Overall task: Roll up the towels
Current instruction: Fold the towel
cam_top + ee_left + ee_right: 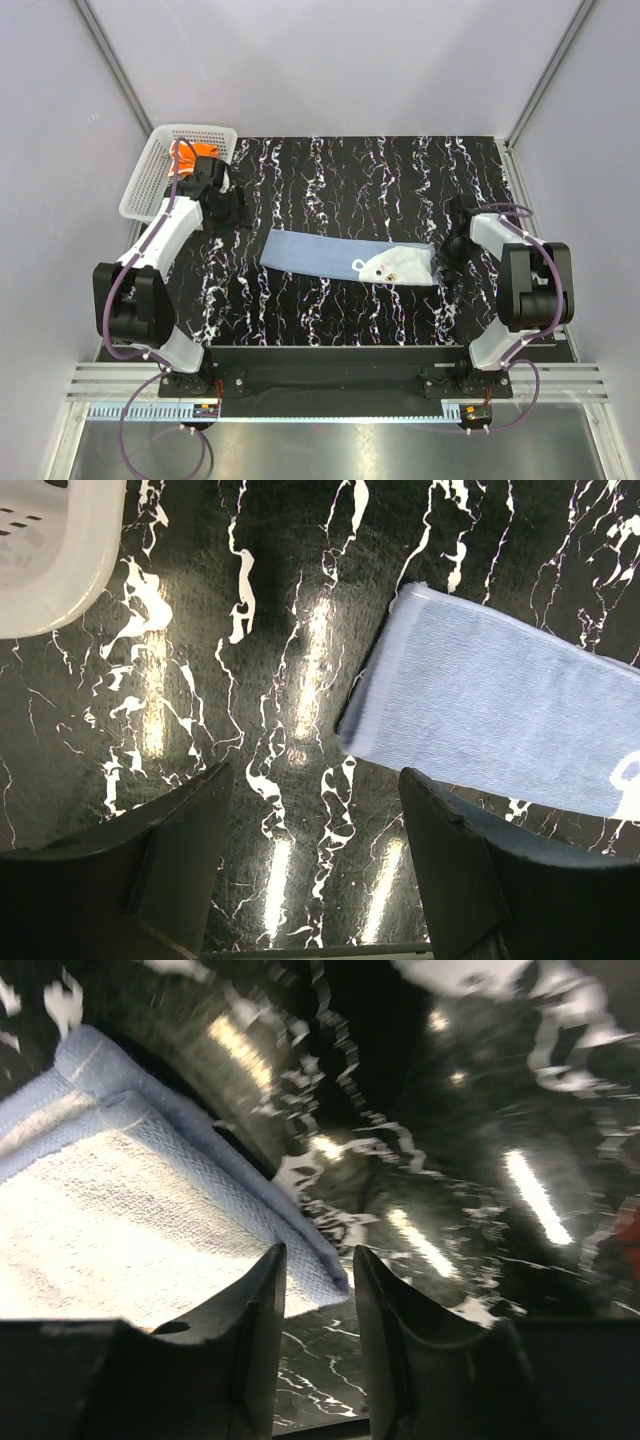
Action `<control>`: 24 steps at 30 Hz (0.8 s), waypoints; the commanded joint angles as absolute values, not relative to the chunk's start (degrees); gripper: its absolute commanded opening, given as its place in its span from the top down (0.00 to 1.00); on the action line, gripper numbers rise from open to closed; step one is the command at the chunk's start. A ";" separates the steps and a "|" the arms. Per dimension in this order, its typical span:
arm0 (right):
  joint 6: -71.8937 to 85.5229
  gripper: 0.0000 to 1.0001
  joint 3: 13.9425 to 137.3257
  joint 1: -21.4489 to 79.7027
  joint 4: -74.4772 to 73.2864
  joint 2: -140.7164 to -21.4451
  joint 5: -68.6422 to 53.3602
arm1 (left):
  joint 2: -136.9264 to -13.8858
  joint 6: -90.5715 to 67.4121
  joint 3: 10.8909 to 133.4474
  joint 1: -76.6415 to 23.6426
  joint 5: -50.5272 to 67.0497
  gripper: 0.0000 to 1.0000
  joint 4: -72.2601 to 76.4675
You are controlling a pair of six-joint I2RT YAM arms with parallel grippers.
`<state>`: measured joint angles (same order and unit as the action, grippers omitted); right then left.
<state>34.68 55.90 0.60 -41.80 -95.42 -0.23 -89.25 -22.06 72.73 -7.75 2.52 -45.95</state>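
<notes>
Left gripper (315,775) gapes wide, empty; right gripper (318,1255) narrowly parted at corner of blue towel (150,1220); orange towel (185,152) in basket (140,190).

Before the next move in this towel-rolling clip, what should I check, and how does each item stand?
1. The blue towel lies flat as a folded strip on the table: ok.
2. The left tool is open and empty, beside the strip's left end: ok.
3. The right tool is at the strip's right corner, jaws apart: ok.
4. Roll started on the strip: not ok, neither end is curled.
5. The orange towel rolled: cannot tell, it sits in the basket, partly hidden.
</notes>
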 commanded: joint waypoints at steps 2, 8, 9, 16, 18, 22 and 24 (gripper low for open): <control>34.01 0.59 62.65 -1.49 -48.59 -90.71 11.50 | -86.22 -21.71 72.25 -7.38 3.78 0.29 -43.86; 36.12 0.60 61.19 -1.49 -49.40 -82.37 6.35 | -85.34 -21.88 71.72 -7.38 4.39 0.29 -43.42; 36.65 0.60 60.21 -1.49 -48.79 -81.14 4.41 | -85.17 -21.97 71.72 -7.38 4.66 0.29 -43.42; 41.65 0.37 47.56 -1.49 -39.65 -71.99 -11.95 | -84.29 -22.15 71.10 -7.38 5.71 0.29 -42.89; 42.27 0.33 44.66 -1.49 -37.54 -71.28 -13.35 | -84.11 -22.15 70.93 -7.38 5.97 0.29 -42.80; 44.21 0.33 40.53 -1.49 -34.20 -69.87 -14.41 | -83.93 -22.24 70.66 -7.38 5.98 0.29 -42.63; 44.47 0.34 39.99 -1.49 -32.96 -70.48 -13.89 | -83.76 -22.24 70.40 -7.38 5.89 0.29 -42.54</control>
<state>42.52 40.40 -1.56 -38.13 -71.72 -11.68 -86.17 -22.28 70.76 -7.75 4.56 -44.75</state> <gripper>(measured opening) 0.662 0.711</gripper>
